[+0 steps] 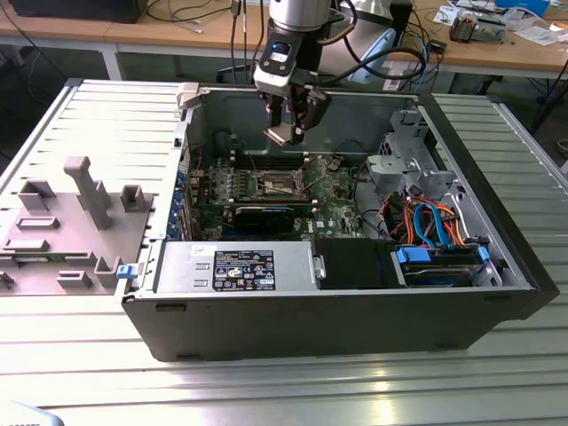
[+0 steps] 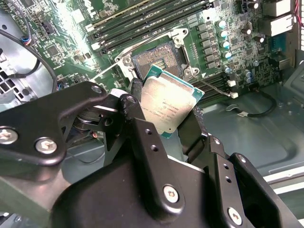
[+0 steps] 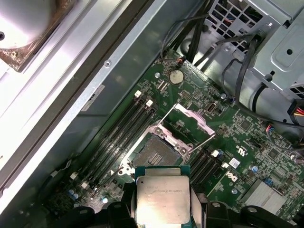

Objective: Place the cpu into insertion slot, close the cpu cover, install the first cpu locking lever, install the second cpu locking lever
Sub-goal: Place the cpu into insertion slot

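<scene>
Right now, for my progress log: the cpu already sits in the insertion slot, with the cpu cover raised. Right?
No. The cpu is shut in the tool, above the empty insertion slot, as the first wrist view shows. The cpu cover is raised.

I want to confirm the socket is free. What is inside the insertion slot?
Nothing sits inside the insertion slot: its dark contact field lies bare. The cpu, held in the gripper above it, covers one corner in both wrist views.
</scene>
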`<action>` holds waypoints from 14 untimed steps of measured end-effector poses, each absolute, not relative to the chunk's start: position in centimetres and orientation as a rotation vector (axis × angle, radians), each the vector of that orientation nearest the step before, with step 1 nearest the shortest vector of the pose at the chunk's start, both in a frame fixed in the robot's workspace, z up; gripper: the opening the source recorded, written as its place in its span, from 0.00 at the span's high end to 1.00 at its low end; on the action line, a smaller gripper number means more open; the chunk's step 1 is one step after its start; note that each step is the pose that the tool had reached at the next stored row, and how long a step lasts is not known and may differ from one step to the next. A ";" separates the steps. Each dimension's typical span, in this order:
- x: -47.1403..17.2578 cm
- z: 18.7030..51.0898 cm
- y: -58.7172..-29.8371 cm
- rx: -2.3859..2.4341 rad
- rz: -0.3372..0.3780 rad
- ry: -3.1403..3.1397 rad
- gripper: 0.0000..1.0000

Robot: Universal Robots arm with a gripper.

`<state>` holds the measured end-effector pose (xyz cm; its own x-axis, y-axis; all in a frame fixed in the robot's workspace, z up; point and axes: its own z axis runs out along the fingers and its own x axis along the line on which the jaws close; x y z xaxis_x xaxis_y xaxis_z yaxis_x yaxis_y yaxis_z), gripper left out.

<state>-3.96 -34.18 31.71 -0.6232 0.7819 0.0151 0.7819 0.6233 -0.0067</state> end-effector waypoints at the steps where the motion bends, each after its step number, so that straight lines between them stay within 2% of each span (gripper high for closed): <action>1: -4.0 31.7 -34.2 -1.359 -0.001 -2.814 0.45; 14: -4.0 31.7 -34.2 -1.389 -0.001 -2.799 0.45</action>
